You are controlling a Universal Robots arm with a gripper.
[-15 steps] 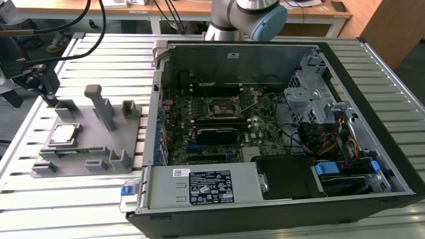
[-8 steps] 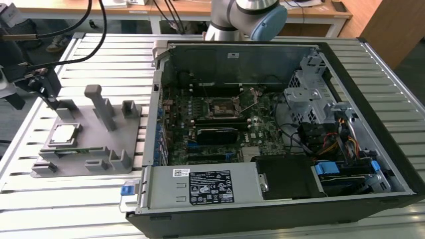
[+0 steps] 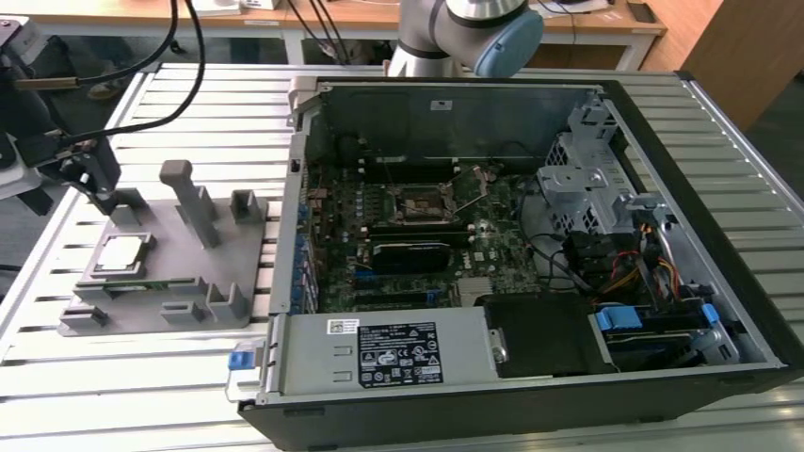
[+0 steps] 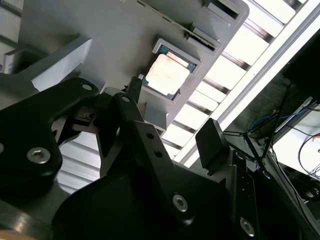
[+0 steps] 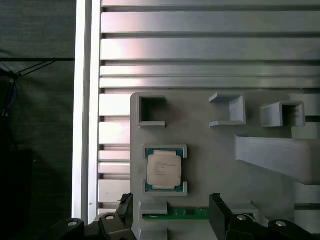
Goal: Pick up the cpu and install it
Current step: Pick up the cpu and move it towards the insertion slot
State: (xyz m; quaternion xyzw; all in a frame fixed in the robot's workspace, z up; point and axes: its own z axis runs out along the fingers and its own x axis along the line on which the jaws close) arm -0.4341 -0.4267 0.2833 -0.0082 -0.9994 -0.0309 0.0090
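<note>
Counter (image 3: 138, 386) of ribbed metal slats carries an open computer case (image 3: 440, 118) toward the exterior view's right and a grey fixture (image 3: 188, 282) toward its left. The claw (image 3: 120, 200) hangs over the fixture, fingers (image 5: 216, 205) spread apart and holding nothing. The cpu (image 5: 163, 170) lies flat in a fixture pocket near the fingertips, untouched.

The cpu (image 5: 163, 170) lies flat in a recess of the grey fixture (image 5: 210, 150) on a slatted metal table (image 5: 200, 50). The gripper (image 5: 170, 206), fingers (image 5: 216, 206) spread, is near the cpu but apart from it.
</note>
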